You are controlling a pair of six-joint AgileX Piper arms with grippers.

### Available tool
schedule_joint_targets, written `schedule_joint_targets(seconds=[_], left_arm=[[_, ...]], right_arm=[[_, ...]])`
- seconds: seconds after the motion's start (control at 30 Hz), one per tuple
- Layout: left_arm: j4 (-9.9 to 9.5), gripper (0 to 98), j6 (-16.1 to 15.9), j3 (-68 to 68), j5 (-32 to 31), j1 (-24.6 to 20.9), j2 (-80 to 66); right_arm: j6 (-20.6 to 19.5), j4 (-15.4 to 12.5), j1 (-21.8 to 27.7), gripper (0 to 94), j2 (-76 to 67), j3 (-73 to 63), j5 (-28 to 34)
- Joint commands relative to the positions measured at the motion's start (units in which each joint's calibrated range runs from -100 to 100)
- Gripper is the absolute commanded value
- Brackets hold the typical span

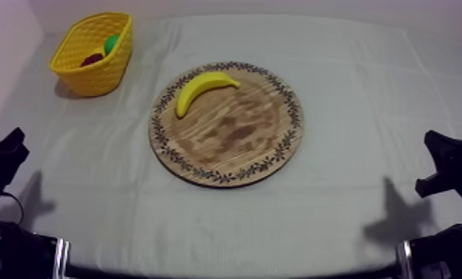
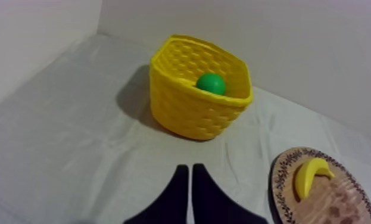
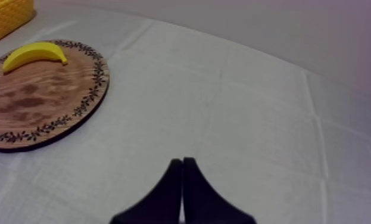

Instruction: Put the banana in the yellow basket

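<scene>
Your banana is lying flat on the board, up near the rim on the side that faces the basket. Nothing is touching it and the rest of the board is bare wood.

The basket sits at the far left corner of the cloth, well apart from the board. It's got a green fruit in it already, plus something dark red beside that which I can't make out.

Both arms are parked low at the near corners. The left gripper has its fingers pressed together into a narrow wedge with nothing between them, and the right gripper is the same. Neither is anywhere near the banana, so I'd say the pick hasn't started.

Since the banana and the basket are both on the left side, the left arm looks like the natural choice to me: a shorter reach and no crossing over the board. You'd need to spread those fingers first, then come down across the banana's narrow width around its middle, not along the curve. It's smooth and bent, so my guess is a grab near either tip would let it swing or slip. When you drop it in, aim away from the green fruit.
</scene>
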Motion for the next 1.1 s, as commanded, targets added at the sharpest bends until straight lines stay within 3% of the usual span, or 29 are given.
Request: schedule_joint_targets(seconds=[0.0,0.63,0.83,0.9,1.07], left_arm=[[0.00,0.1,0.0,-0.1,0.0,0.0,0.0],[-0.25,0.1,0.0,-0.1,0.3,-0.3,0.0],[-0.46,0.1,-4.1,-0.1,0.8,-0.5,0.0],[-0.97,0.1,-4.9,-0.1,0.7,-0.7,0.0],[-2.50,0.0,-3.2,-1.2,0.5,-1.3,1.0]], right_arm=[[0.0,0.0,0.0,0.3,0.0,0.0,0.1],[0.0,0.0,0.0,0.3,0.0,0.0,0.1],[0.0,0.0,0.0,0.3,0.0,0.0,0.1],[0.0,0.0,0.0,0.3,0.0,0.0,0.1],[0.0,0.0,0.0,0.3,0.0,0.0,0.1]])
